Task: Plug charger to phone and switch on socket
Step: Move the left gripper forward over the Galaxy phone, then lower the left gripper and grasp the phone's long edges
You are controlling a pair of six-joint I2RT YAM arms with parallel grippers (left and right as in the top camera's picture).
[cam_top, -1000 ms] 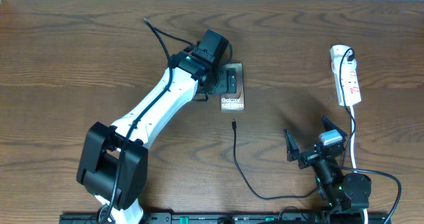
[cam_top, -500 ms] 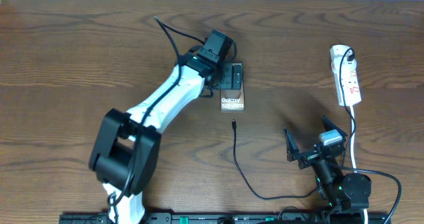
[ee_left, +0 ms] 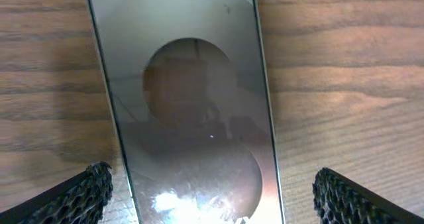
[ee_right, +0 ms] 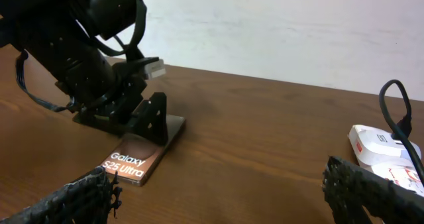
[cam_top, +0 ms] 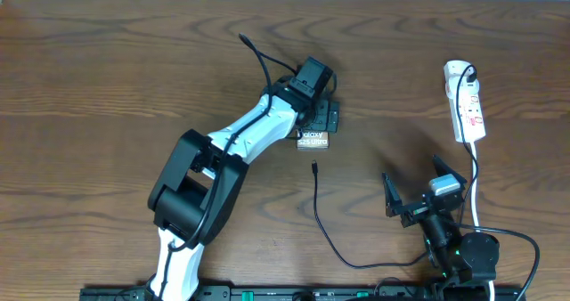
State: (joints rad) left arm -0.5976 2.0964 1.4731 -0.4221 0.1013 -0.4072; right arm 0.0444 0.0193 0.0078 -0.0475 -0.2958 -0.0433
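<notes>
Overhead view: the left arm is swinging its black left hand rightward from a second ago, now straddling the dark brownish-grey rectangular phone, which is lying unmoved on the wooden bench toward the far edge. That hand is spread wide, grasping nothing. The thin black charger cable is lying unplugged, its tip just short of the phone's near end. The right hand is waiting, released, near the front edge. Plugging is not yet done, and the narrow white power-strip socket by the right edge is sitting untouched.
</notes>
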